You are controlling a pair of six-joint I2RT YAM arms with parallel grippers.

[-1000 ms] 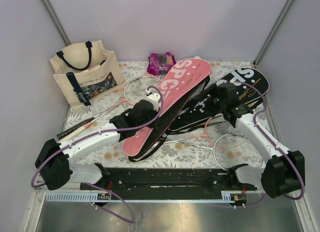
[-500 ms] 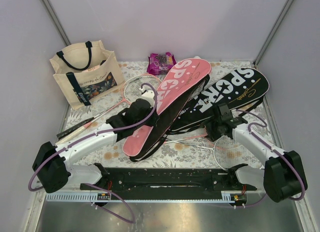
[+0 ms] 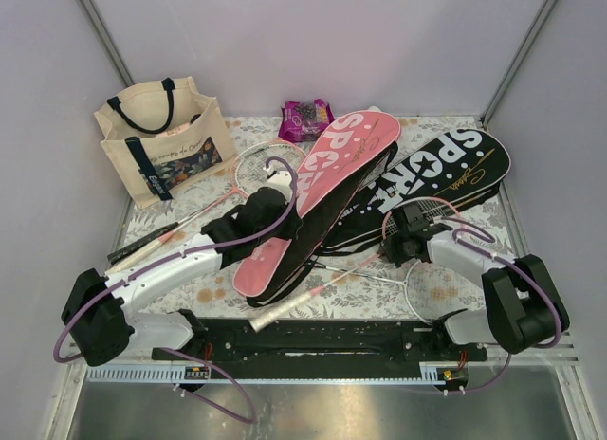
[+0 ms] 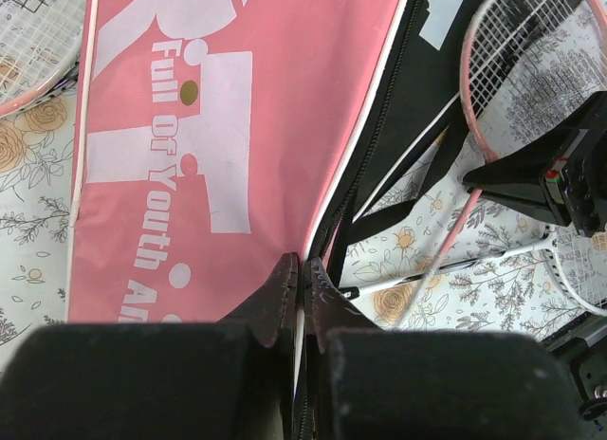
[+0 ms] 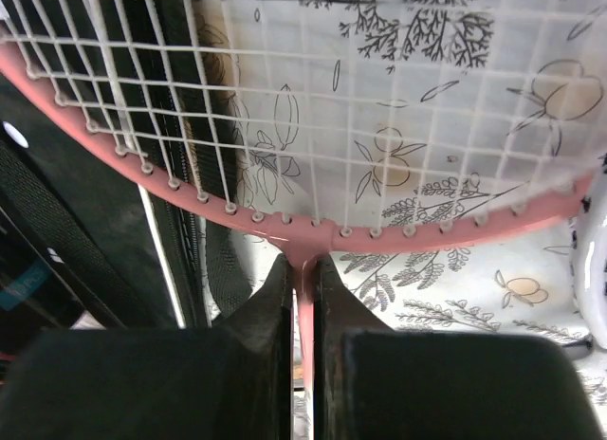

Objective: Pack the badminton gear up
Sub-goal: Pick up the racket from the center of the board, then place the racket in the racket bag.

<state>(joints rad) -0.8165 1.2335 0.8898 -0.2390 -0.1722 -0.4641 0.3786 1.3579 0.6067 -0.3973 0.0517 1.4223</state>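
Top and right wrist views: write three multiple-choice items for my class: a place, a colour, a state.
1. Where on the floral-cloth table stands the cream canvas tote with navy handles? A near right corner; B far left corner; C middle.
2. What colour is the frame of the strung racket in the right gripper? A blue; B green; C pink.
3. How is the right gripper? A shut on the racket's shaft; B wide open; C shut on nothing.
Answers: B, it stands far left in the top view; C, the rim shows pink; A, it clamps the shaft just below the head.
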